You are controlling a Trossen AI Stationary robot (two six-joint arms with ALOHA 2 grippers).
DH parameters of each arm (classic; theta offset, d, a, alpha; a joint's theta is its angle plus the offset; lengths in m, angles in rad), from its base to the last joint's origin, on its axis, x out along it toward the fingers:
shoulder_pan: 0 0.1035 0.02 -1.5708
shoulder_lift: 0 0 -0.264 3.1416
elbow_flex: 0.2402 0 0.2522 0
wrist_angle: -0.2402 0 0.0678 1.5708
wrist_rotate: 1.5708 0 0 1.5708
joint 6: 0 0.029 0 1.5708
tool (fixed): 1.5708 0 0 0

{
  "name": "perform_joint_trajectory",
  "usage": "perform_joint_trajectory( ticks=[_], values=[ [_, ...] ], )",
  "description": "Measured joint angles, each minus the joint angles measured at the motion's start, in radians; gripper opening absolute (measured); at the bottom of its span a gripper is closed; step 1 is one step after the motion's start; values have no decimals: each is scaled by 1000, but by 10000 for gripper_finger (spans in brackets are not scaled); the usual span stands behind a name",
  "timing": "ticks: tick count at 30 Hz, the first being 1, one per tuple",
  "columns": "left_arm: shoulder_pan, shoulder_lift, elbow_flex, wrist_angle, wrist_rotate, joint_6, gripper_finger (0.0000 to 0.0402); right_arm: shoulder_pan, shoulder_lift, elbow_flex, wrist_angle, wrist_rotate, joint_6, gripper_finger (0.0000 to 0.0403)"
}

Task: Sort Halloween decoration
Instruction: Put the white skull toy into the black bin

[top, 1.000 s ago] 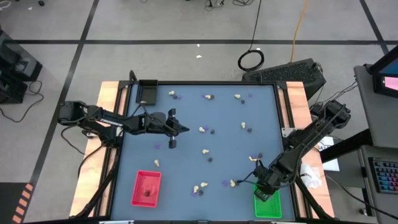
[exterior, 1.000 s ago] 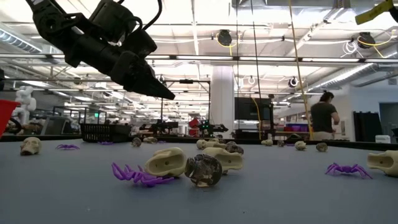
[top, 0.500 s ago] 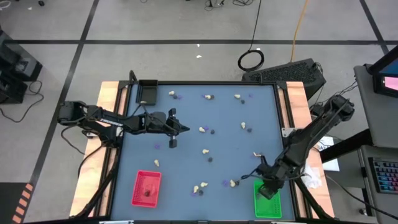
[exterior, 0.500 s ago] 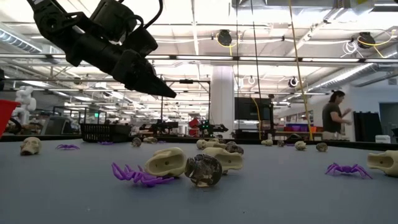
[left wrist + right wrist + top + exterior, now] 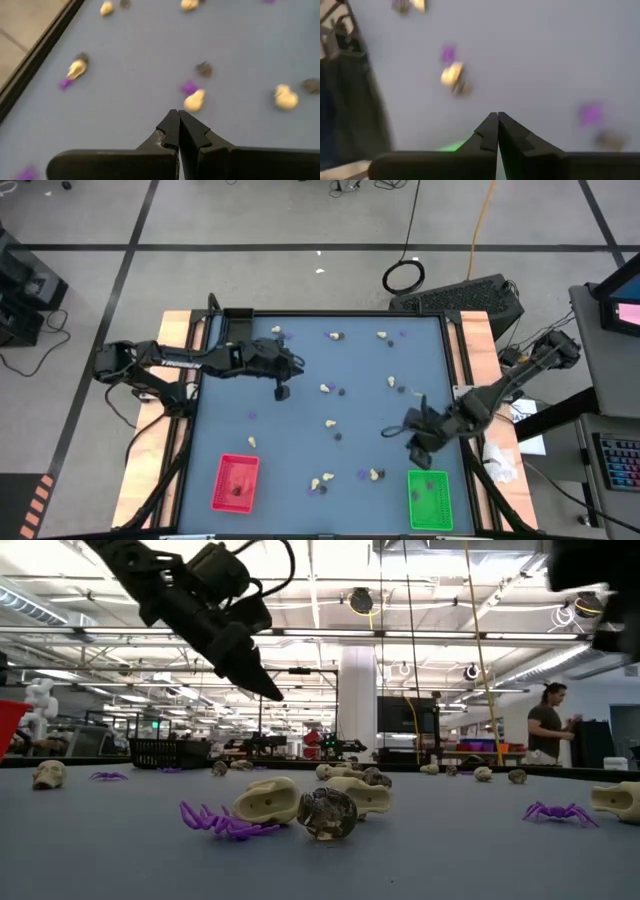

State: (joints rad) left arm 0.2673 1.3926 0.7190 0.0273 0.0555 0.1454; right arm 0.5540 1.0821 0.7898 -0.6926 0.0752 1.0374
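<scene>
The Halloween decoration lies scattered on the blue table: cream lumps [image 5: 325, 388], small dark lumps [image 5: 340, 391] and purple bits [image 5: 252, 415]. The low view shows cream skulls [image 5: 268, 802], a dark skull [image 5: 327, 813] and a purple spider [image 5: 215, 820] up close. My left gripper [image 5: 298, 362] hangs shut and empty above the far-left part of the table, with a cream lump [image 5: 194, 100] and a purple bit [image 5: 188, 87] beyond its tips [image 5: 178, 113]. My right gripper [image 5: 409, 442] hangs shut and empty above the table's right half, beside the green tray's far end.
A red tray [image 5: 235, 482] lies near the front left and a green tray [image 5: 430, 498] at the front right, the red one with a small dark bit inside, the green one with two. A black tray [image 5: 237, 328] sits at the far-left corner. A person [image 5: 545, 722] stands in the room beyond.
My right gripper has risen from over the green tray and gone toward the far edge and the table's middle, rolling as it went. My left gripper has swung toward the far edge and risen a little, its fingers staying shut.
</scene>
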Motion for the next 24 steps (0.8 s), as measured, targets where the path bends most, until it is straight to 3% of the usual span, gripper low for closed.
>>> perform_joint_trajectory(
  ticks=[12, 17, 24],
  values=[
    [242, 31, 315, -630, -20, 132, 0, -357, 69, 0, 176, 15, -667, 0],
    [331, 132, 396, -779, -21, 217, 0, -448, 90, 0, 218, -22, -786, 0],
    [386, 282, 456, -800, -89, 334, 0, -476, 93, -1, 230, -27, -822, 0]
  ],
)
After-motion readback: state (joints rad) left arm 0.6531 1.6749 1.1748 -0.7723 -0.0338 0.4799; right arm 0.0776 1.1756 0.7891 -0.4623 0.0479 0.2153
